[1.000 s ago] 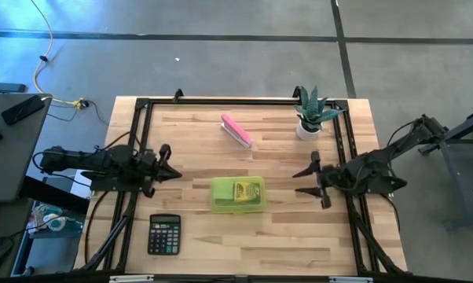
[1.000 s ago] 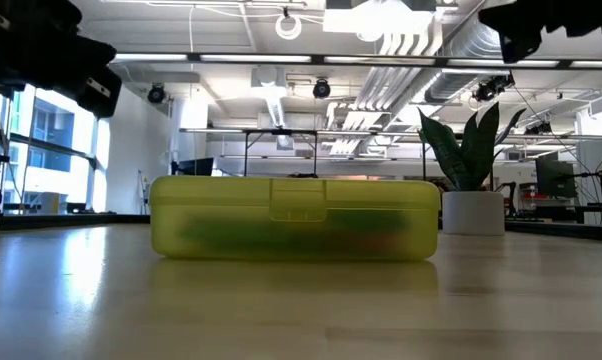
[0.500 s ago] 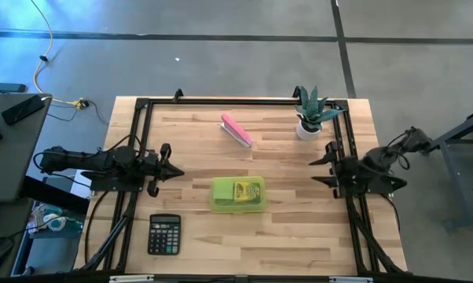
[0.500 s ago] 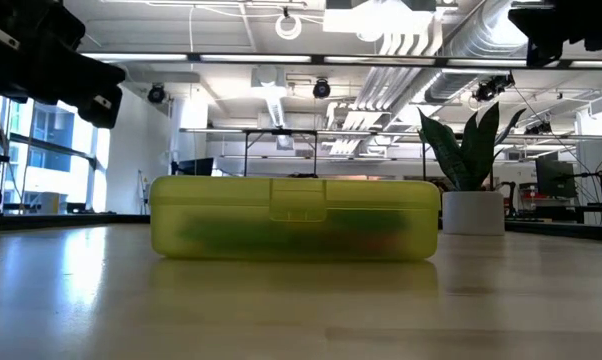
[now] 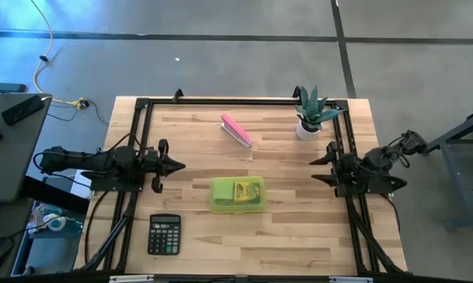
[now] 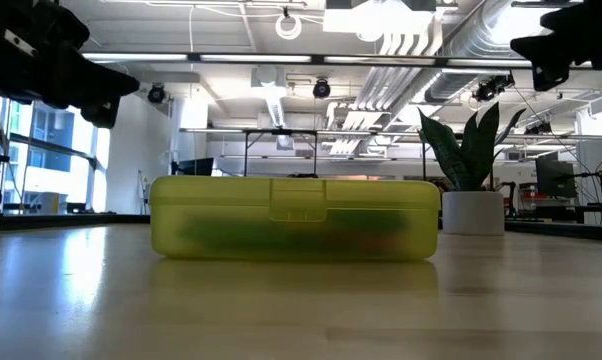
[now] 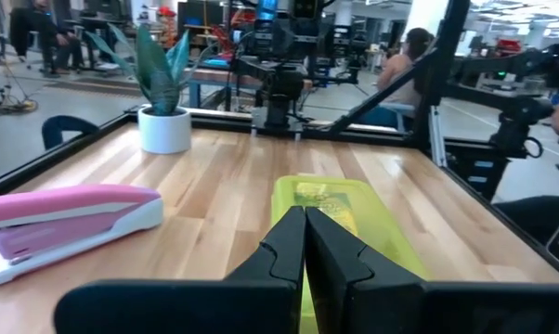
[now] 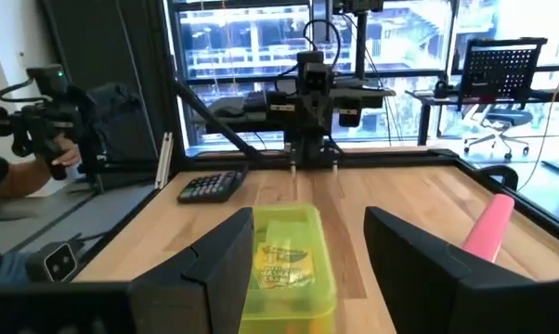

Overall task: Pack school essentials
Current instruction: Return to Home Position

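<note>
A translucent yellow-green case (image 5: 238, 194) lies shut on the table's middle, flat on its base (image 6: 295, 219). A yellow-green crayon box (image 5: 248, 191) shows through its lid (image 8: 281, 252). Dim green and red shapes show through its wall in the low view. Pens, scissors and note pad cannot be made out. My left gripper (image 5: 180, 166) hovers left of the case, shut (image 7: 305, 215). My right gripper (image 5: 315, 169) hangs near the table's right edge, open (image 8: 309, 223), pointing toward the case.
A pink stapler (image 5: 236, 130) lies toward the far edge, a potted plant (image 5: 311, 114) stands at the far right corner, and a black calculator (image 5: 164, 234) lies near the front left. A black frame rail (image 5: 221, 101) runs round the table. People show beyond the table.
My right gripper has drawn back from over the table toward the right edge, still open. My left gripper has crept a little toward the case. The case has stayed put.
</note>
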`<action>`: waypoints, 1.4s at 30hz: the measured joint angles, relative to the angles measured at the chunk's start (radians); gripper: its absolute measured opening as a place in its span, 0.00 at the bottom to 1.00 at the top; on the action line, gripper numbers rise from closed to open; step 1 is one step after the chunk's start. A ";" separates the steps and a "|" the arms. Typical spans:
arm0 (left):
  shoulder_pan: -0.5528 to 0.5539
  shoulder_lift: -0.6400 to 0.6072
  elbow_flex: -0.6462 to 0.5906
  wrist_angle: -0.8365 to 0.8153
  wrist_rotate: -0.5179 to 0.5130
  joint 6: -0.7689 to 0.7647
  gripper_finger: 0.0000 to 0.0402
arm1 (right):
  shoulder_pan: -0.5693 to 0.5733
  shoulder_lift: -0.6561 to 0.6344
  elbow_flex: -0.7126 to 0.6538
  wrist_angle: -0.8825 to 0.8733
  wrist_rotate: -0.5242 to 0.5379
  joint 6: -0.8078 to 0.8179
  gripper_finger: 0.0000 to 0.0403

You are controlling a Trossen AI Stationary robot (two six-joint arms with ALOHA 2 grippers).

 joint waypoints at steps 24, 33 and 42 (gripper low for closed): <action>0.000 0.001 0.000 -0.005 -0.008 0.000 0.00 | 0.000 0.003 -0.170 0.218 0.048 0.001 0.49; 0.000 0.001 0.001 -0.005 -0.008 0.000 0.00 | 0.000 0.003 -0.170 0.218 0.047 0.001 0.49; 0.000 0.001 0.001 -0.005 -0.008 0.000 0.00 | 0.000 0.003 -0.170 0.217 0.047 0.000 0.49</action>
